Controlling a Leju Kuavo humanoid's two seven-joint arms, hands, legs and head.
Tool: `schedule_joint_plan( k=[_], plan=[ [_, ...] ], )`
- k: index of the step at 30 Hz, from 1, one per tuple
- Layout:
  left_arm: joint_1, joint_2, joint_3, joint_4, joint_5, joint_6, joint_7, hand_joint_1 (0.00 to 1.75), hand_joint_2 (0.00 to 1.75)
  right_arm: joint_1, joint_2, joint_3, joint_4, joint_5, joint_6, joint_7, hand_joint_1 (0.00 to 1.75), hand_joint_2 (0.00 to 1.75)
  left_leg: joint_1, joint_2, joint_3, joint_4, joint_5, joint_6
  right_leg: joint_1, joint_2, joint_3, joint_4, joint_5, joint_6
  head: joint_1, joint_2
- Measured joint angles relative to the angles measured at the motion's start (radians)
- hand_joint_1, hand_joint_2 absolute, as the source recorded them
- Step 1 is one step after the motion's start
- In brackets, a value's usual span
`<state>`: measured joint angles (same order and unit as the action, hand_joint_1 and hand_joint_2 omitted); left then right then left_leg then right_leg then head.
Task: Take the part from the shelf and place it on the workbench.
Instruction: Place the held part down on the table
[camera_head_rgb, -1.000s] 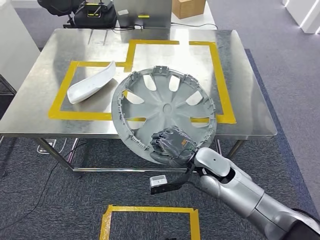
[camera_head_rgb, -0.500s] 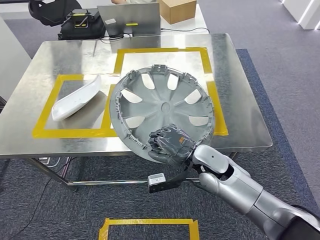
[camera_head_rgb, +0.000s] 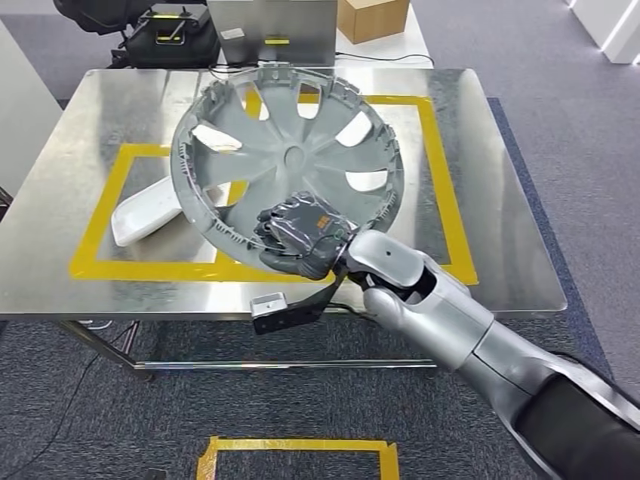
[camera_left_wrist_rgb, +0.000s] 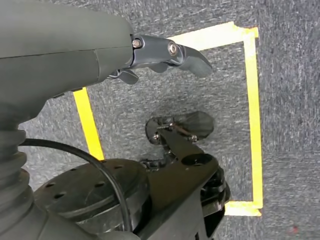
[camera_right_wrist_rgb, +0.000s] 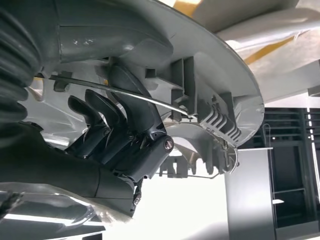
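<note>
The part is a large grey wheel cover (camera_head_rgb: 287, 160) with spoke cut-outs, held tilted above the steel workbench (camera_head_rgb: 498, 200). My right hand (camera_head_rgb: 302, 235) grips its near rim from below and behind. In the right wrist view the dark fingers (camera_right_wrist_rgb: 113, 130) curl around the ribbed rim of the wheel cover (camera_right_wrist_rgb: 211, 85). The cover hangs over the yellow tape outlines and hides part of a white curved part (camera_head_rgb: 143, 212) lying on the table. My left hand (camera_left_wrist_rgb: 94, 45) hangs above the carpet with its fingers (camera_left_wrist_rgb: 166, 50) stretched out and nothing in them.
At the table's far edge stand a laptop (camera_head_rgb: 272, 30), a cardboard box (camera_head_rgb: 373, 15) and a black bag (camera_head_rgb: 162, 25). A yellow tape square (camera_head_rgb: 298, 445) marks the grey carpet in front of the table. Carpet runs along the right side.
My right hand has carried the wheel cover forward and left, from the table's near edge to over its middle. The view itself has also shifted toward the table.
</note>
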<state>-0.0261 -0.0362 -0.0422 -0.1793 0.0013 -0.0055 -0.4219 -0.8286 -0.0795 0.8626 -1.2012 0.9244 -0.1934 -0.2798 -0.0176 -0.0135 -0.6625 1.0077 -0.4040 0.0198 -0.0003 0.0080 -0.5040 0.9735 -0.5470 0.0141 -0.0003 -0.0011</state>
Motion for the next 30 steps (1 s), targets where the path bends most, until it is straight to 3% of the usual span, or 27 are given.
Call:
schedule_joint_plan(
  k=[10,17,23,30],
  plan=[
    [-0.006,0.001,-0.035,0.0,-0.078,0.014,0.019,0.0,1.75,-0.04,0.047,0.001,0.088,0.019,-0.003,0.03,1.75,1.75,0.0,0.0,0.001,0.0,0.003,0.006,0.0,0.0,0.003,-0.004,0.003,0.008,0.0,0.0],
    [-0.023,0.002,-0.102,0.0,-0.136,0.014,0.05,0.0,1.75,-0.182,0.123,-0.001,0.434,0.049,0.031,0.087,1.75,1.75,0.001,-0.002,0.003,0.001,0.005,0.007,0.0,-0.005,0.005,-0.004,0.004,0.008,0.0,0.0],
    [-0.017,0.003,-0.109,0.0,-0.128,0.014,0.059,0.0,1.75,-0.215,0.125,-0.017,0.661,0.046,0.081,0.107,1.75,1.75,0.001,-0.003,0.003,0.002,0.005,0.007,0.0,-0.005,0.006,-0.004,0.004,0.008,0.0,0.0],
    [-0.014,0.004,-0.109,0.0,-0.127,0.013,0.06,0.0,1.75,-0.218,0.122,-0.029,0.767,0.05,0.106,0.119,1.75,1.75,0.001,-0.002,0.003,0.002,0.004,0.008,0.0,-0.003,0.005,-0.004,0.004,0.008,0.0,0.0]
  ],
)
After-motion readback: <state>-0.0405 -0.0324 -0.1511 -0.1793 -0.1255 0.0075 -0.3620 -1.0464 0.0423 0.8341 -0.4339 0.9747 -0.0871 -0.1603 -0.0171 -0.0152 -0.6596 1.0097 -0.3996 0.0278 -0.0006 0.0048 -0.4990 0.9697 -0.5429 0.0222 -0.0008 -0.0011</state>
